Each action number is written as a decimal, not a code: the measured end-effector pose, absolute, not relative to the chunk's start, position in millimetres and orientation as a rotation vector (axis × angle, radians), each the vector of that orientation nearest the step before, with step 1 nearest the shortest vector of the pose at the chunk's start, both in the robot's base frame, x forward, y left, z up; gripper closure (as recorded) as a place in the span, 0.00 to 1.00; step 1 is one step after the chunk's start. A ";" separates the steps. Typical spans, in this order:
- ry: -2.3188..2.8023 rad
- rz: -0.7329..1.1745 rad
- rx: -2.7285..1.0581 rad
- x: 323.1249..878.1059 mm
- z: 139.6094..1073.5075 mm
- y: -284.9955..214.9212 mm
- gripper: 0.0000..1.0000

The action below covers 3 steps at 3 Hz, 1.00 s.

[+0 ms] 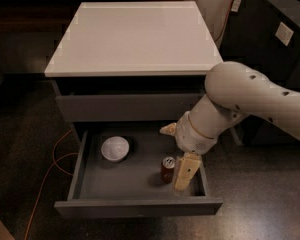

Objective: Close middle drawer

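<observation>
Middle drawer (pixel 140 208): pulled fully out from the cabinet, below the partly open grey drawer front (pixel 125 107); its plain front panel faces the floor side nearest me.

Contents: a small white bowl (pixel 115 148) at the left rear of the grey tray; a red soda can (pixel 167 169) upright at the right, well apart from the bowl.

Claw (pixel 175 156): over the right end of the open drawer; it stands wide and holds nothing; one cream finger (pixel 186 170) hangs down inside, just beside the can, contact not determinable; the other (pixel 168 129) points toward the left.

White arm (pixel 240 99): enters from the right.

Counter (pixel 135 36): flat white top above both drawers.

Room: dark speckled floor (pixel 260 204); an orange cable (pixel 45 174) trails on the left; a dark unit (pixel 270 59) stands at the right rear.
</observation>
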State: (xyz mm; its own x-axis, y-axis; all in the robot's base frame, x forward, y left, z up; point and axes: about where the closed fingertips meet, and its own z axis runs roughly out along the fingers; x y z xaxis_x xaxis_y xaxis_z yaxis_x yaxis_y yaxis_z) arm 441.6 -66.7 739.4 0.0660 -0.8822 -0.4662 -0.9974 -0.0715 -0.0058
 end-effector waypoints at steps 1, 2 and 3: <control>1.835 0.536 -2.066 434.2 708.0 -40.6 0.00; 1.814 0.563 -2.111 426.2 676.5 -17.8 0.00; 1.807 0.553 -2.177 413.4 637.2 7.7 0.00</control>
State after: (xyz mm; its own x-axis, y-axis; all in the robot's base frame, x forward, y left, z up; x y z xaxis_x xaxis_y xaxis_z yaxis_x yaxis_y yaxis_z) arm 413.4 7.7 637.2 0.1548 -0.8818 -0.4456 -0.9800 -0.1940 0.0434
